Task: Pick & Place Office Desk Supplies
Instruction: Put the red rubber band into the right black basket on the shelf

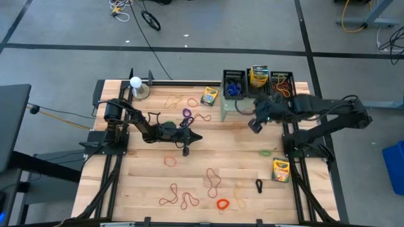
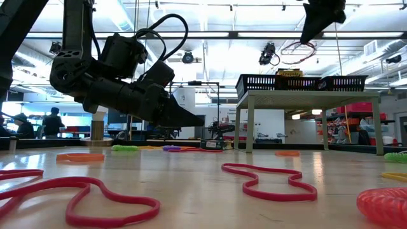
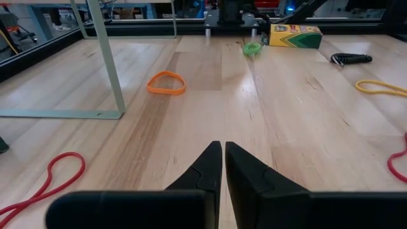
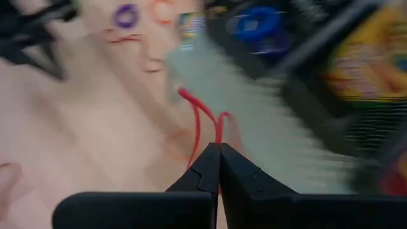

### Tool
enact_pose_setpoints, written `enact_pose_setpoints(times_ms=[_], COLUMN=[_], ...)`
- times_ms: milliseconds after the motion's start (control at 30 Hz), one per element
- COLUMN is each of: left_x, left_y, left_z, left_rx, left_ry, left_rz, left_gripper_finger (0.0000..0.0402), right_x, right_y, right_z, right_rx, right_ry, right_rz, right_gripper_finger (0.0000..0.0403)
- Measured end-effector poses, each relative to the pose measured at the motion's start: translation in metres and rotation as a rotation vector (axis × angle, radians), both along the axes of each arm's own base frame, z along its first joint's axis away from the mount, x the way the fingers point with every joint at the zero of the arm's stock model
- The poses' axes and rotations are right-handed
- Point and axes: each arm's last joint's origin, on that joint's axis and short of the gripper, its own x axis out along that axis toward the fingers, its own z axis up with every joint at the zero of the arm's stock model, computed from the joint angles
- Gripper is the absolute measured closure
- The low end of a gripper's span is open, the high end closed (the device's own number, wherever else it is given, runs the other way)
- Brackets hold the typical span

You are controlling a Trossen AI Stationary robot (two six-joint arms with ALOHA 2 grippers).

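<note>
My left gripper (image 1: 191,140) hangs low over the middle of the wooden table (image 1: 145,183), its fingers (image 3: 210,168) pressed together on nothing; the left wrist view shows only bare boards between them. My right gripper (image 1: 255,125) is raised near the pale green stand (image 1: 225,108) at the table's far edge, and its fingers (image 4: 213,166) are clenched on a thin red rubber band (image 4: 198,127) that trails out from the tips. Only the right wrist view shows that band clearly; from above it is too thin to make out, while the low view shows a loop (image 2: 299,52) dangling under the raised gripper (image 2: 316,28).

The high view alone lays out the spread: a crayon box (image 1: 209,96) beside the stand, another crayon box (image 1: 281,169) near the right edge, a purple ring (image 1: 187,113) just beyond my left gripper, a green ring (image 1: 266,152), a black clip-like item (image 1: 259,185), an orange ring (image 1: 222,203) and loose bands (image 1: 213,181) toward the near edge. Three black baskets (image 1: 233,83) sit on top of the stand, with blue items in the left one and a crayon box (image 1: 259,75) in the middle one. A white ball on a round base (image 1: 136,86) stands at the far left corner.

The left wrist view adds an orange band (image 3: 166,83) lying by the stand's leg (image 3: 105,57). The low view shows pink-red bands (image 2: 270,180) close to the lens, and people far off in the room.
</note>
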Motion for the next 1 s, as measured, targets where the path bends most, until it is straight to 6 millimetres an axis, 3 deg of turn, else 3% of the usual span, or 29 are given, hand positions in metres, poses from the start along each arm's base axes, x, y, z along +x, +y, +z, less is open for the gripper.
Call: enact_pose_setpoints(times_ms=[333, 600, 1000], left_x=[0.0, 0.0, 0.0], left_y=[0.0, 0.0, 0.0], left_z=[0.0, 0.0, 0.0], left_rx=[0.0, 0.0, 0.0], left_ry=[0.0, 0.0, 0.0], left_rz=[0.0, 0.0, 0.0], left_gripper_finger=[0.0373, 0.0373, 0.0373], right_x=[-0.033, -0.064, -0.066], right_y=[-0.039, -0.082, -0.141], right_z=[0.019, 0.027, 0.009], right_rx=[-0.114, -0.154, -0.11], right_ry=[0.197, 0.246, 0.431], right_rz=[-0.188, -0.354, -0.514], right_gripper_finger=[0.0398, 0.0401, 0.0401])
